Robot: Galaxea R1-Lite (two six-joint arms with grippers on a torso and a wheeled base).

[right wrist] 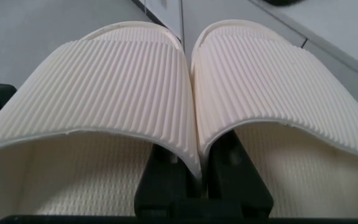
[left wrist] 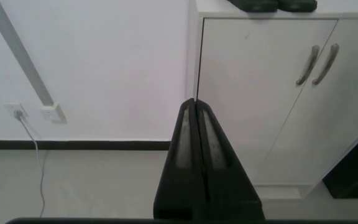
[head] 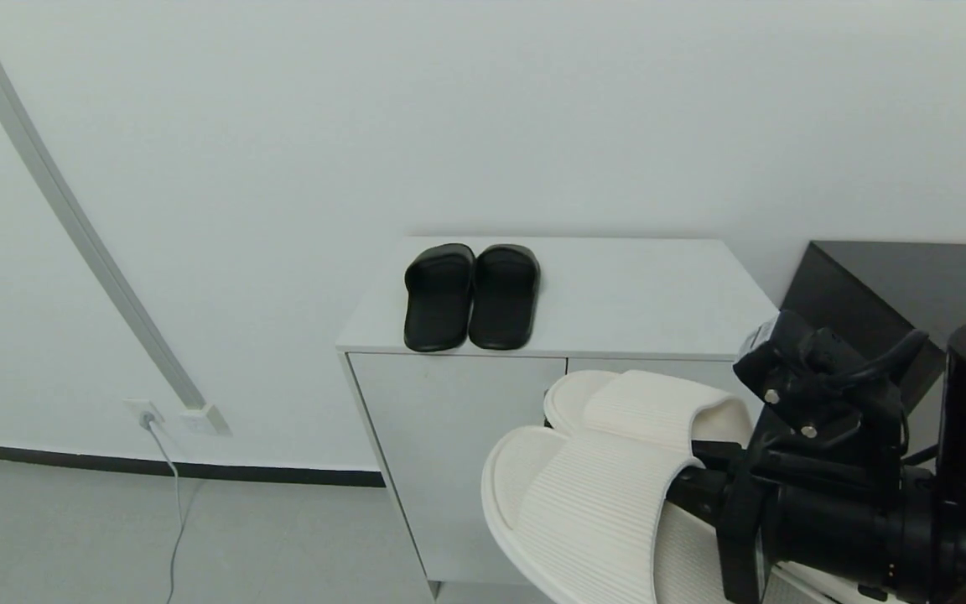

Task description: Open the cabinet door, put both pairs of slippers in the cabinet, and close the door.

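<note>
So the pair of white slippers (head: 609, 470) is held up in the air by the right gripper (right wrist: 194, 168), in front of the cabinet (head: 642, 294) on its right-hand side, toes pointed toward the doors. In the right wrist view, the two inner side walls are pressed together between the dark fingers (right wrist: 166, 183). It looks like both slippers are pinched in one grab, though the fingertips themselves are hidden under the straps.

The black slippers (head: 471, 295) are parked side by side on the cabinet top, near its left front edge, touching each other. Both cabinet doors are seen closed, with the two handles (left wrist: 319, 63) next to each other at the middle seam.

The left gripper (left wrist: 196, 112) is held low, out in front of the cabinet's left corner, fingers pressed flat together with nothing between them.

A wall socket (head: 143, 413) with a cable plugged in is seen well off to the left.
</note>
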